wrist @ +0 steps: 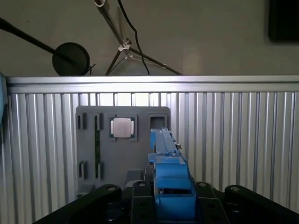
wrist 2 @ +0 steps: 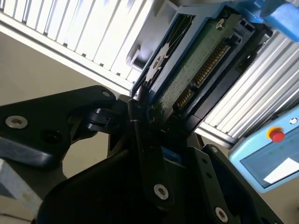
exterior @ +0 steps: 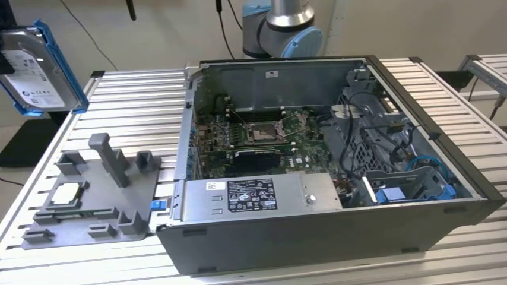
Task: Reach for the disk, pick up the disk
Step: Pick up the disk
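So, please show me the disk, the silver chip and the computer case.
the disk (exterior: 32, 71): exterior view, on its white label.
the silver chip (wrist: 122, 127): first wrist view, on its flat top.
the computer case (exterior: 317, 240): exterior view, on its dark outer wall.

Silver arm (exterior: 284, 18) with pale blue joint caps; black gripper (wrist 2: 162, 115) dotted with screws

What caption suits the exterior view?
The disk, in its blue bracket, hangs clear of the slatted table, apart from the grey fixture plate and open computer case.
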`<state>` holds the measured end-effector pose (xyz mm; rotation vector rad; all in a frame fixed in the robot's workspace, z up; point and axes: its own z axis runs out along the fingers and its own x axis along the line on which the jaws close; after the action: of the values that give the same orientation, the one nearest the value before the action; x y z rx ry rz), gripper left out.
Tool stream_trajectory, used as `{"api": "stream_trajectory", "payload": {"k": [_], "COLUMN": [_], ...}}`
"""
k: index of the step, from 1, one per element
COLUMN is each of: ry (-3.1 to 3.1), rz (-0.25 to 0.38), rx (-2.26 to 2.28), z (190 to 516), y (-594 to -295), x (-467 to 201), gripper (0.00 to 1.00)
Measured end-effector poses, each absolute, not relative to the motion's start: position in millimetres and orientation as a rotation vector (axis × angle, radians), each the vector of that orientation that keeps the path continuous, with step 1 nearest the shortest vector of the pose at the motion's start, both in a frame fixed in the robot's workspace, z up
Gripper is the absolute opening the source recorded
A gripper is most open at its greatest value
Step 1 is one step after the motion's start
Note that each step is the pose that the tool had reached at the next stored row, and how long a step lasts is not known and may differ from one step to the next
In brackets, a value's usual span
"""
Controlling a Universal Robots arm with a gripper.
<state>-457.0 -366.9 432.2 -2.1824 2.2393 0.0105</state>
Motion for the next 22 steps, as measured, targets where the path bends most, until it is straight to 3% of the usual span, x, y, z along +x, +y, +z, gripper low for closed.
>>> {"api": "stream_trajectory", "payload": {"k": [22], "ry": [2.239], "rz": [0.011], "rx": [-2.182], "z": [488.3], "y": [-366.9], "x": [-457.0], "gripper": [0.0]}}
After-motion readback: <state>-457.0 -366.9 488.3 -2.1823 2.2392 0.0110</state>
